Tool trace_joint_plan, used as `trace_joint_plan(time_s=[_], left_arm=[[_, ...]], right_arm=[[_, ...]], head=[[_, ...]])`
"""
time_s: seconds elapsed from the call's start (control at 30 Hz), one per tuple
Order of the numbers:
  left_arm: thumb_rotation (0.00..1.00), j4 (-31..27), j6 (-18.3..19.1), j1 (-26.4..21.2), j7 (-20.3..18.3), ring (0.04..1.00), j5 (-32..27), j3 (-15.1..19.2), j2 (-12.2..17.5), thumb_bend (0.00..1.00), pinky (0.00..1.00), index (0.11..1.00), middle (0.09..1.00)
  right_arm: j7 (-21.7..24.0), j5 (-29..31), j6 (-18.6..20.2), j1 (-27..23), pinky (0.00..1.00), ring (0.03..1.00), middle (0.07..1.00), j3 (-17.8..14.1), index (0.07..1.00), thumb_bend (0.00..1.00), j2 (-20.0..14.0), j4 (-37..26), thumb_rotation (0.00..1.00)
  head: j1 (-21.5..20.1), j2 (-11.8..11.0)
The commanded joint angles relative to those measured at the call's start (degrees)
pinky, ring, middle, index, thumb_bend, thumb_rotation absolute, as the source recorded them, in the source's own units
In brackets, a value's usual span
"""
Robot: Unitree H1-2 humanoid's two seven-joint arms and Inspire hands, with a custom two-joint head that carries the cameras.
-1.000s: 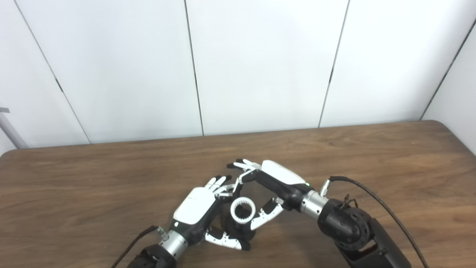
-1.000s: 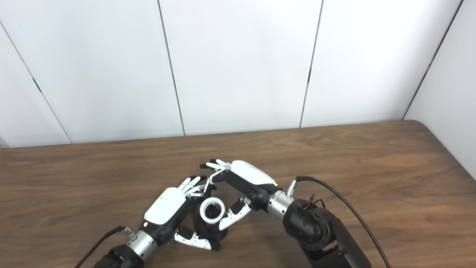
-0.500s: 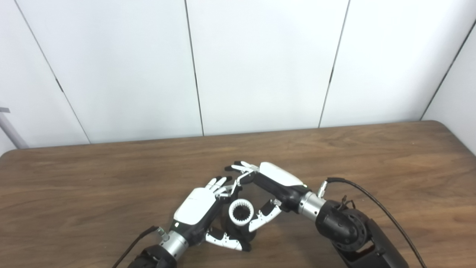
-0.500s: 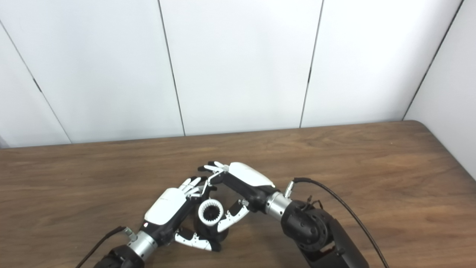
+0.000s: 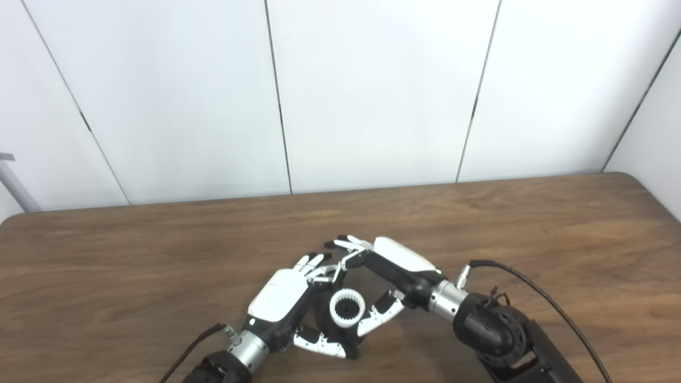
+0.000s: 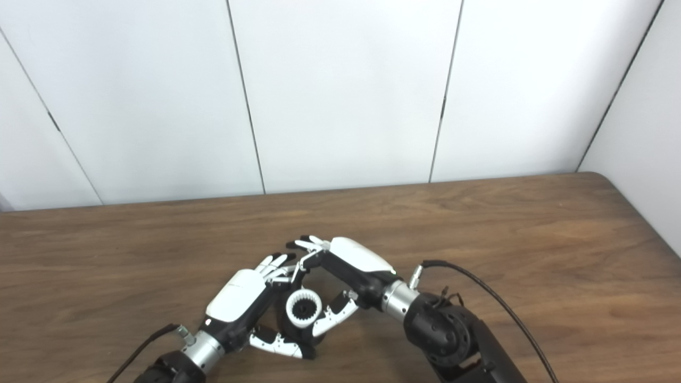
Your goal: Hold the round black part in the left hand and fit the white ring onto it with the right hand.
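The round black part (image 5: 340, 333) sits low near the table's front edge, with my left hand (image 5: 282, 297) shut around it from the left, thumb under its near side. The white ring (image 5: 347, 309), toothed on the inside, lies flat on top of the black part. My right hand (image 5: 396, 261) arches over from the right and is shut on the ring: its thumb (image 5: 379, 318) presses the ring's right side and a bent finger comes down at the far side. Its other fingers stick out over my left fingertips. Most of the black part is hidden by the ring and the hands.
The brown wooden table (image 5: 532, 223) stretches to a white panelled wall (image 5: 372, 96) behind. A black cable (image 5: 532, 287) loops off my right forearm (image 5: 495, 335). The table's right corner rounds off at the far right.
The right hand has come down a little toward me, and the white ring has sunk lower onto the black part. The left hand has stayed put.
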Motion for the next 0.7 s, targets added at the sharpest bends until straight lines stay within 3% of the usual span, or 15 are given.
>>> trace_joint_plan(time_s=[0.0, 0.67], left_arm=[[0.05, 2.17, 0.17, 3.10, -5.41, 0.972, 2.02, -2.50, 1.58, 0.52, 1.00, 0.481, 0.859], [0.05, 1.86, 0.35, 3.01, -5.97, 0.977, 1.54, -2.44, 1.53, 0.52, 1.00, 0.481, 0.864]], right_arm=[[-1.19, 0.57, -0.79, -1.55, 1.00, 1.000, 0.944, -0.50, 0.478, 0.51, 0.19, -1.53, 0.12], [-1.52, 0.88, -0.80, -0.34, 1.00, 1.000, 0.944, -0.21, 0.478, 0.51, 0.10, -1.54, 0.12]], head=[[-0.03, 0.07], [0.10, 0.25]])
